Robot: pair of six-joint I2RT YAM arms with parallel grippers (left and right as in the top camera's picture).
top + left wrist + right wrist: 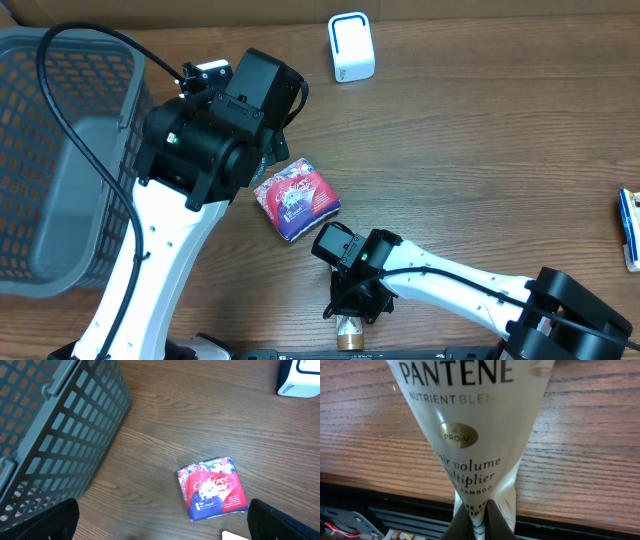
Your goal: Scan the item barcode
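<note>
A white Pantene tube (470, 435) lies at the table's front edge, and my right gripper (479, 522) is shut on its body near the cap. From overhead that gripper (352, 300) sits near the front edge, with the tube's gold cap (349, 338) showing just below it. The white scanner (351, 47) stands at the back of the table, and its corner (300, 380) shows in the left wrist view. My left gripper (162, 532) hangs open above the wood with nothing between its fingers. A red and blue liner packet (212, 489) lies just ahead of it.
A grey mesh basket (60, 150) fills the left side. The liner packet (297, 198) lies mid-table between the two arms. A blue and white object (629, 228) pokes in at the right edge.
</note>
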